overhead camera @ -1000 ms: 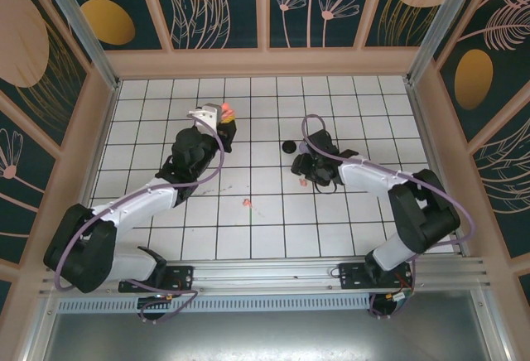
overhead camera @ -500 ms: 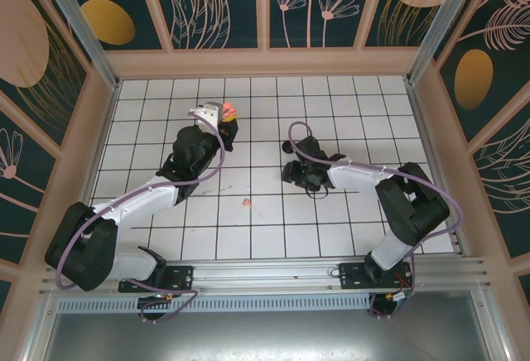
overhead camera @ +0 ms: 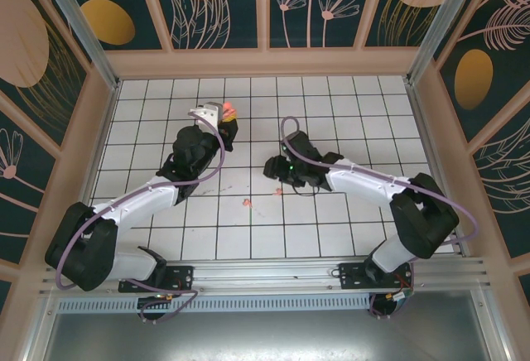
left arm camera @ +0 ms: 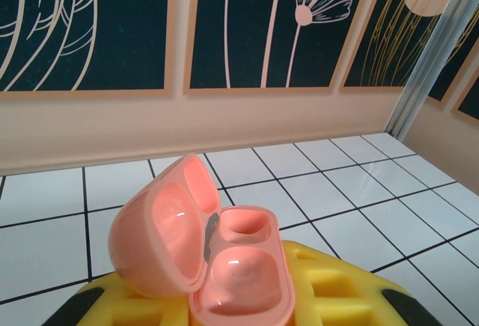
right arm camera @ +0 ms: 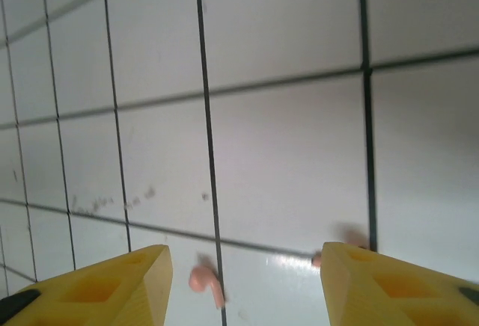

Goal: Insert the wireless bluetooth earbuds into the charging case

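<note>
The left gripper (overhead camera: 222, 122) is clamped on the salmon charging case (left arm camera: 224, 259), lid swung open and wells facing up, probably to receive an earbud. The right gripper (right arm camera: 245, 266), jaws spread wide, points down at the tiled floor (right arm camera: 284, 154) over 2 salmon earbuds (right arm camera: 206, 281) lying just beside grid lines. Its arm stretches forward and leftward toward the middle of the floor, while the left arm reaches toward the back.

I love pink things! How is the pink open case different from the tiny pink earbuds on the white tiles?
The salmon-pink plastic charging case is gripped by the left gripper; the tiny salmon-pink stemmed earbuds lie loose on the white tiled table. The case is far bigger than the earbuds. The case stands open, its wells empty; the earbuds are outside it. All are the same pink.
</note>
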